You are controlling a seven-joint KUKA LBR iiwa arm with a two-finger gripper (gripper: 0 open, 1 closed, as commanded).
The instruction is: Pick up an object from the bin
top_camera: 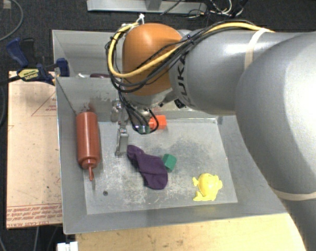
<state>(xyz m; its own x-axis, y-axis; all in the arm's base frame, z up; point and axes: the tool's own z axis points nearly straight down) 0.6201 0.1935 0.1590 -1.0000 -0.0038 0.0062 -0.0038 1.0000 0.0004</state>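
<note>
The arm [236,72] covers the bin's [71,182] far right corner and most of its right wall, and the arm itself runs off the picture's right edge. Its orange cover [147,56] hangs over the tool [127,132] and hides the tool's upper part. Just beside the tool, toward the far wall, a small orange thing [159,122] is half hidden and its shape is unclear. In the middle of the bin, a green block [170,162] is partly tucked behind the purple cloth [147,170]. At the far wall a dark red thing [98,76] is mostly out of sight, with too little visible to name it. A dark speck [105,193] near the near left corner is too small to tell.
</note>
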